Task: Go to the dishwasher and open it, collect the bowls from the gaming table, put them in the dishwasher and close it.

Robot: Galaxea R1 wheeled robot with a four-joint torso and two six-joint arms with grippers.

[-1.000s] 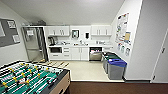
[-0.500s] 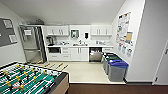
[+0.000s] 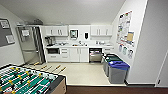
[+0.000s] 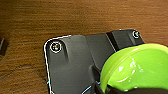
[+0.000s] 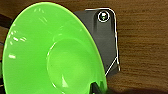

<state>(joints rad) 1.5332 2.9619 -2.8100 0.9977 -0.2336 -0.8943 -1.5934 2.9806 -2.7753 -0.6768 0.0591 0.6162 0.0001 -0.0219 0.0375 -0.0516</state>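
The dishwasher (image 3: 95, 55) sits under the counter at the far end of the kitchenette, dark above and steel-grey below, apparently open. In the left wrist view a pale yellow-green bowl (image 4: 140, 67) hangs close over the brown wood floor, with my left gripper (image 4: 99, 87) shut on its rim. The right wrist view has a bright green bowl (image 5: 50, 50) seen from inside. My right gripper (image 5: 96, 88) is shut on its edge. The gaming table is in view at the lower left of the head picture.
A green-field foosball table (image 3: 27, 81) stands close at the left. Grey bins (image 3: 117, 71) with green and blue lids line the right wall. A steel fridge (image 3: 30, 45) stands at the far left beside white cabinets (image 3: 75, 53). Pale floor (image 3: 82, 72) leads to the counter.
The whole head picture has shifted slightly, with the foosball table lower in it and the kitchenette a little nearer. The camera has moved forward. No object has changed.
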